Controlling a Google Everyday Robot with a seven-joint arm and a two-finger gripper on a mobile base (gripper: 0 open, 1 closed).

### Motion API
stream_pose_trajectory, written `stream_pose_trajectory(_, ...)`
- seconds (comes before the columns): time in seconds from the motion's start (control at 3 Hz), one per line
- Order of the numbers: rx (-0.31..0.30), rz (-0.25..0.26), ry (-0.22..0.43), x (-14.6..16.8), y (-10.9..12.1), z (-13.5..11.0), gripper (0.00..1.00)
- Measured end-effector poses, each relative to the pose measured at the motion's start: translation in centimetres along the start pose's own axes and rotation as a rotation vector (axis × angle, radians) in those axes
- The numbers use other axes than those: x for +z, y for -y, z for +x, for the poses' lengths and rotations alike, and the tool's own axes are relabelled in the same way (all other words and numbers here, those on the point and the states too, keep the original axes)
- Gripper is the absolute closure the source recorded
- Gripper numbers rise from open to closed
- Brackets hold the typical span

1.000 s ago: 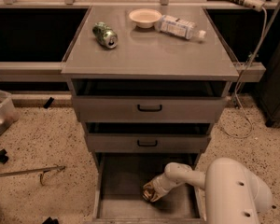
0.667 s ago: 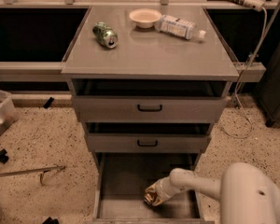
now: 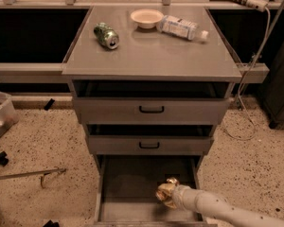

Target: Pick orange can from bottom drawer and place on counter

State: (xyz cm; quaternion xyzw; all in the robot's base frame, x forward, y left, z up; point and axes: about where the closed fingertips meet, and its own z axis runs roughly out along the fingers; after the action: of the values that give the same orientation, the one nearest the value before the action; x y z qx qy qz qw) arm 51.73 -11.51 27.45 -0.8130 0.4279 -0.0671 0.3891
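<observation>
On the speckled floor at the far left sits a clear plastic bin [image 3: 0, 119], and a thin metal rod [image 3: 26, 175] lies nearer the drawers. The counter [image 3: 151, 53] carries a green can [image 3: 106, 35] lying on its side toward the left, a pale bowl [image 3: 146, 18] at the back middle, and a plastic bottle [image 3: 182, 27] lying just right of the bowl. Below it are two shallower drawers with black handles, the upper drawer [image 3: 109, 111] and the middle drawer [image 3: 113, 145]. The bottom drawer [image 3: 128, 193] is pulled out, its grey floor showing. The orange can [image 3: 164, 191] is lifted above it, right of centre and near the front. The gripper [image 3: 173, 196] is at the can, touching it from the right, on a white arm [image 3: 213, 207] entering from the lower right. It is clamped on the can. A grey cable [image 3: 255, 65] hangs at the far right.
</observation>
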Motion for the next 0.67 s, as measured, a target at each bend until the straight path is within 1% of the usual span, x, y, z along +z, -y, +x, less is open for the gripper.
stream_pose_trajectory(0.33,-0.007,0.126,-0.121,-8.4,0.7,0.1,1.00)
stream_pose_trajectory(0.67,0.009,0.122,-0.113,-9.9,-1.5,-2.2,1.00)
